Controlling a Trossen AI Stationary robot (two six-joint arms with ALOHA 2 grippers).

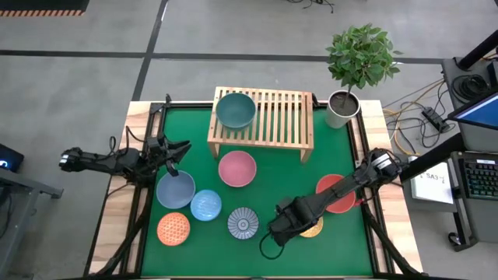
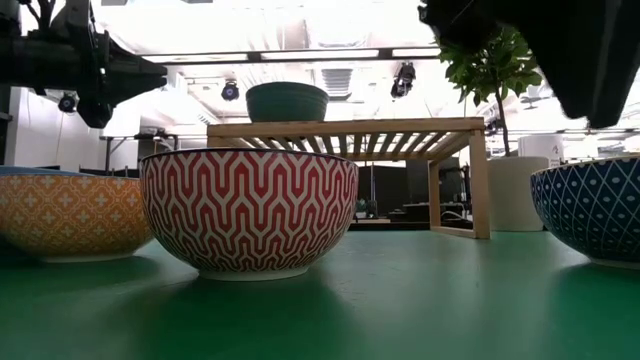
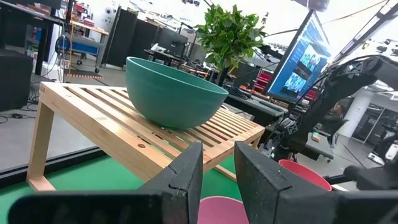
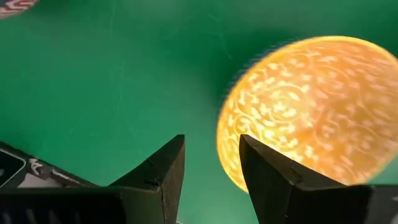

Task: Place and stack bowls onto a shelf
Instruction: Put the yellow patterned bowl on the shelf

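Observation:
The light-wood shelf stands at the table's far edge, and the dark green bowl sits on its slats, left of middle. On the green mat stand the pink, slate blue, light blue, orange patterned and grey-white bowls. My right arm partly covers the red bowl and the yellow bowl. My left gripper hovers open near the slate blue bowl, facing the shelf. My right gripper hangs open above the yellow bowl's rim.
A white pot with a small tree stands at the shelf's right end. The right half of the shelf top is bare slats. In the low view, the orange bowl, a red-and-white zigzag bowl and a dark blue patterned bowl line the near edge.

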